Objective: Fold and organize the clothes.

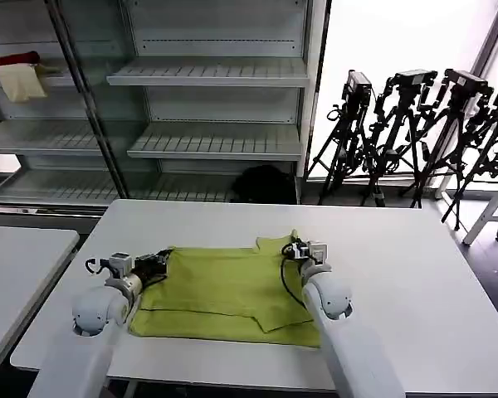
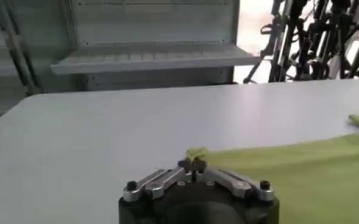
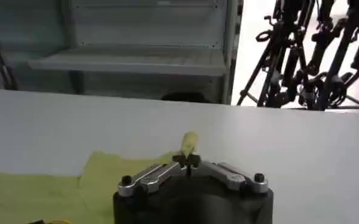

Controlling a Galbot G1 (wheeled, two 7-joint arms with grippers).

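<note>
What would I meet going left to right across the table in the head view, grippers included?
left gripper pinching the shirt's far left corner → lime-green T-shirt → right gripper pinching its far right corner → bare white table

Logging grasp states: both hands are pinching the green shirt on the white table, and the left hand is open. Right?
Not quite. The left hand is shut on the shirt, its fingertips closed on a corner, as the left wrist view shows. The right hand also pinches the shirt on the table.
</note>
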